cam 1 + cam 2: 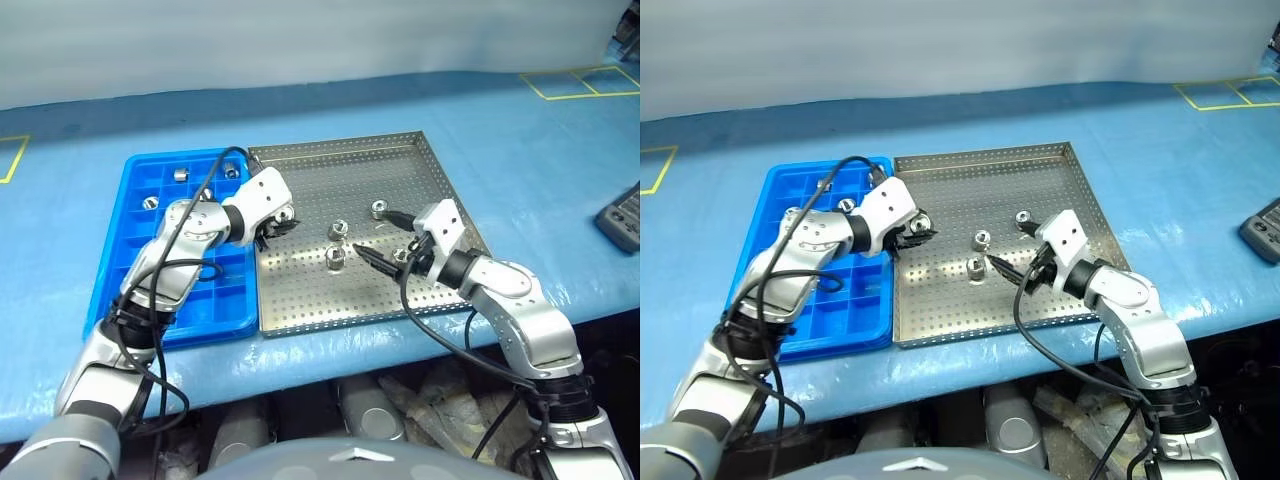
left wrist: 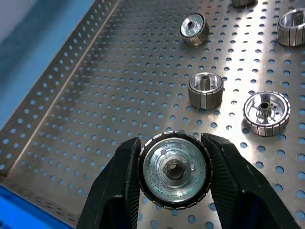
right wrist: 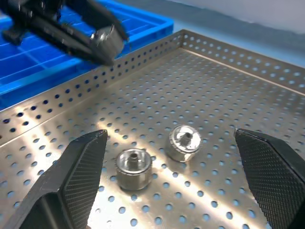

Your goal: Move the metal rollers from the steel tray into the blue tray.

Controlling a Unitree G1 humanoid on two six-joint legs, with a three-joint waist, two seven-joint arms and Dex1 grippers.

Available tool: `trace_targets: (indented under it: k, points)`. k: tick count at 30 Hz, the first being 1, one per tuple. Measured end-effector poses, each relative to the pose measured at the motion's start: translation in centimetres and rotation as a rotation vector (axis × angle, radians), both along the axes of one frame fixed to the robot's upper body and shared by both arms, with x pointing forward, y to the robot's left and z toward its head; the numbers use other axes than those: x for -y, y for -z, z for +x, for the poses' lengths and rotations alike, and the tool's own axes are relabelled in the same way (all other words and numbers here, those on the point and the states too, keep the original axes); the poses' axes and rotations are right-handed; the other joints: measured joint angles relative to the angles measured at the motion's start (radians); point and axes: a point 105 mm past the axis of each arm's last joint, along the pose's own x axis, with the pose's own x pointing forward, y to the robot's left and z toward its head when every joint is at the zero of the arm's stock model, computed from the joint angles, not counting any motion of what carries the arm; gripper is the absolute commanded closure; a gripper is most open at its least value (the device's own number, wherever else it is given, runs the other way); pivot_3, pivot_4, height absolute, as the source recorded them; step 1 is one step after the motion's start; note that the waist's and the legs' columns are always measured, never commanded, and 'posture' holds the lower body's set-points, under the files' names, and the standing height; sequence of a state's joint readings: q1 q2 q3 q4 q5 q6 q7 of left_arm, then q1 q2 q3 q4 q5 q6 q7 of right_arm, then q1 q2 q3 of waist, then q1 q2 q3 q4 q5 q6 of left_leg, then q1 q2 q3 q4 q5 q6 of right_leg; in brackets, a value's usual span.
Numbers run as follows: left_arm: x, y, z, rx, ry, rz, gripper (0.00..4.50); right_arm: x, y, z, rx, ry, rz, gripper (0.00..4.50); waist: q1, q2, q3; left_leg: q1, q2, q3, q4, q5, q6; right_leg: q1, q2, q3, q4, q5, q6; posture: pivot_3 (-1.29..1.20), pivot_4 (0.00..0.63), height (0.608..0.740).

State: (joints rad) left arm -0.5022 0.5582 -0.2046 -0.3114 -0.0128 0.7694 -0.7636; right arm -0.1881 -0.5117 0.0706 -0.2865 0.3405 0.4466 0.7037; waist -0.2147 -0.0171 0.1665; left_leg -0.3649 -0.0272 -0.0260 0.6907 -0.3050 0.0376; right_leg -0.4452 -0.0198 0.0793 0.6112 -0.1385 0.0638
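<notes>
Left eye view shows a table (image 1: 520, 170) covered in blue cloth, with yellow tape squares (image 1: 585, 82) marked near its far corners and a pale wall behind. At the left lies the blue tray (image 1: 135, 215), its long side touching the steel tray (image 1: 400, 160) to its right. Four rollers in the far compartments (image 1: 181, 174) sit apart from one another, in the blue tray's back rows; the nearer compartments are partly hidden by the left arm.

The left gripper (image 1: 277, 226) hangs just above the steel tray's left edge, near the seam between the trays, its fingers (image 2: 119, 186) pressed onto a roller (image 2: 174, 170) seen end-on in the left wrist view, lifted off the perforated floor. Loose rollers (image 1: 337, 229) stand near the steel tray's middle, with another (image 1: 380, 208) farther right and back. The tray's far half is bare, as is its front left part.

The right gripper (image 1: 382, 239) hovers low over the tray's right half, fingers spread wide; in the right wrist view two rollers (image 3: 134, 167) lie between its fingers (image 3: 78, 176), touching neither. A dark device (image 1: 622, 218) rests at the table's right edge, well apart from the trays. Open cloth surrounds both trays on every side but the seam.
</notes>
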Motion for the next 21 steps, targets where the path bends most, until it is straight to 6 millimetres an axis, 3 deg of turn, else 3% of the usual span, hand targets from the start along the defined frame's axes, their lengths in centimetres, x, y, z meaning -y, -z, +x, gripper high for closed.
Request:
trace_targets:
  k: [5,8,11,16,21]
  points:
    - [-5.7,-1.3,-1.2,0.077,-0.225,0.006,2.80,-0.9,-0.1,0.8,0.002,-0.060,-0.028,0.00,0.028,0.000,0.000,0.000,0.000,-0.001,0.000,0.001,-0.001,0.000,0.000,-0.002,0.000,-0.001,0.001,-0.09,0.150,0.740]
    - [-10.3,-1.4,-1.9,0.111,-0.455,0.001,2.80,-1.7,0.1,0.7,-0.002,-0.110,-0.045,0.00,0.058,0.000,0.000,0.000,0.000,-0.002,0.000,0.000,-0.001,0.000,-0.001,-0.003,0.000,0.000,0.000,-0.07,0.150,0.740]
    - [-12.8,-1.5,-2.6,0.132,-0.621,-0.041,2.80,-1.8,-0.1,0.8,0.006,-0.120,-0.051,0.00,0.095,-0.001,0.000,-0.001,-0.001,-0.004,0.000,0.000,-0.001,0.001,-0.002,-0.005,-0.001,0.000,-0.001,-0.04,0.150,0.740]
    - [-14.3,-0.4,-3.4,0.120,-0.792,-0.096,2.80,-2.1,-0.3,0.6,0.011,-0.148,-0.053,0.00,0.156,-0.001,0.000,-0.002,-0.002,-0.008,0.000,0.001,-0.001,0.001,-0.004,-0.009,-0.001,0.000,-0.002,-0.02,0.150,0.740]
    - [-14.4,0.7,-3.0,0.097,-0.857,-0.124,2.80,-2.3,-0.8,0.8,0.028,-0.160,-0.057,0.00,0.178,-0.001,0.000,-0.002,-0.003,-0.009,0.000,0.001,-0.003,0.002,-0.005,-0.010,-0.001,0.000,-0.002,-0.03,0.150,0.740]
